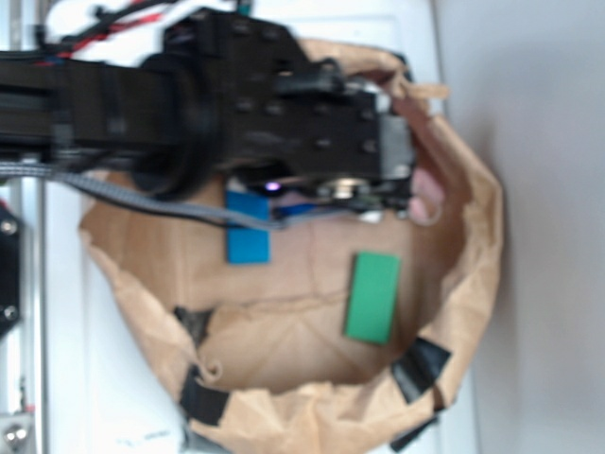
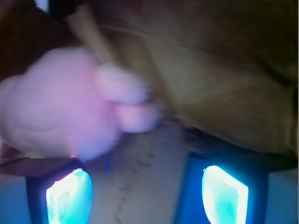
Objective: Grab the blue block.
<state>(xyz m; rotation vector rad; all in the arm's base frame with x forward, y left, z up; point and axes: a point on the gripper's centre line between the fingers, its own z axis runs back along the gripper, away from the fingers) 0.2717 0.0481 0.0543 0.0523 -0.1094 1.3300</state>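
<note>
The blue block point(image 1: 248, 232) lies flat on the brown paper floor, its upper end under my arm. My gripper point(image 1: 383, 199) hangs to the right of it, over the far right part of the paper nest, beside a pink soft object point(image 1: 427, 197). In the wrist view the gripper point(image 2: 147, 196) is open, with bare paper between its two glowing pads point(image 2: 70, 196). The pink object point(image 2: 60, 102) fills the upper left there. The blue block shows in part at the lower right of the wrist view, by the right pad.
A green rectangular block point(image 1: 371, 296) lies right of centre, below the gripper. Crumpled brown paper walls point(image 1: 473, 236) ring the area, held with black tape point(image 1: 421, 364). A grey cable point(image 1: 170, 203) runs across above the blue block.
</note>
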